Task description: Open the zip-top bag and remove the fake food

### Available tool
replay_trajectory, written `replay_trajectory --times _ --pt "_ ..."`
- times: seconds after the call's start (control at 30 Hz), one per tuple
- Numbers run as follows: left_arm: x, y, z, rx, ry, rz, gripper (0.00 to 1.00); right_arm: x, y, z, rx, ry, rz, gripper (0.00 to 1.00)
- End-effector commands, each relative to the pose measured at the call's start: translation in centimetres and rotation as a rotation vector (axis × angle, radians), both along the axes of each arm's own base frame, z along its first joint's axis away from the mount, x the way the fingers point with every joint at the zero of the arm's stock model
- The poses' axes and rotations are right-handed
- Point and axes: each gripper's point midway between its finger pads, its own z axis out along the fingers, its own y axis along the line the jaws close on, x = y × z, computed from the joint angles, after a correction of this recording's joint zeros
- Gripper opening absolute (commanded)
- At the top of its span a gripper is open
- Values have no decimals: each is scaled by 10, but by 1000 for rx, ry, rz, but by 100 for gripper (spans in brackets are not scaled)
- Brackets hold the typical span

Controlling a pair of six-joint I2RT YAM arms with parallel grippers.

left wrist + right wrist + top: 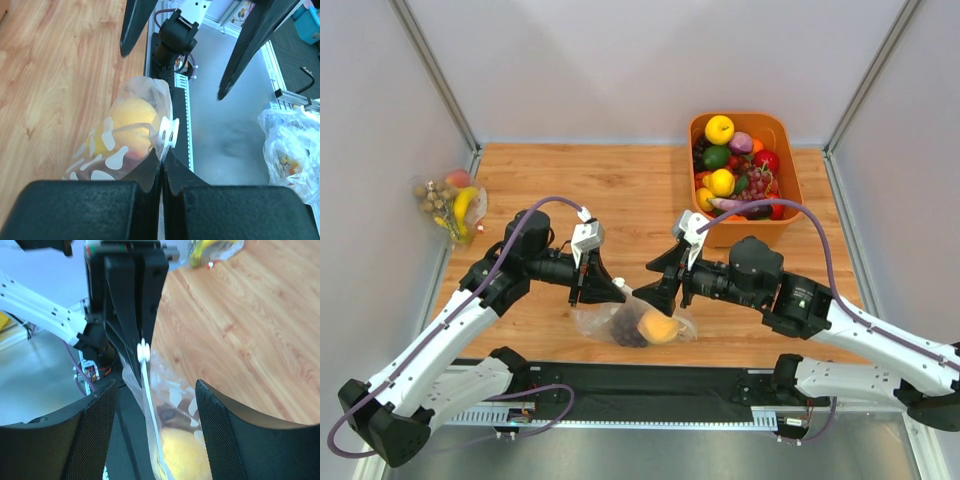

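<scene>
Barely legible grapes inside zip-top bag, left claw pinching its zip edge, right claw spread.

Wooden table enclosed by white walls

I see the whole table from above and behind the robot. My wrist cameras sit close in and face each other, one behind the left gripper and one behind the right gripper. All three views share the zip-top bag.
</scene>
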Motion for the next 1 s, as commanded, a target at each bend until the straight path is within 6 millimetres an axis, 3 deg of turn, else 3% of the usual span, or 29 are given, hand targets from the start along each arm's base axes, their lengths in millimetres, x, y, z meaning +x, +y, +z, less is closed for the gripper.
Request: replay_trajectory --times 0.0,0.3,0.47,0.73,0.97 --pt "-7 -2 18 -56 -71 -59 0 8 7 18 5 -48 -10 65" --pt "-6 -3 16 -50 -66 -58 0 5 40 16 16 -16 75 50" --pt "-5 -4 16 -47 -63 -56 0 3 42 16 30 -21 88 41" --pt "-5 -4 14 -43 -60 -54 0 1 39 24 53 -39 95 37" --pt "-4 -5 13 -38 -55 -53 0 -2 40 21 54 -39 112 21"
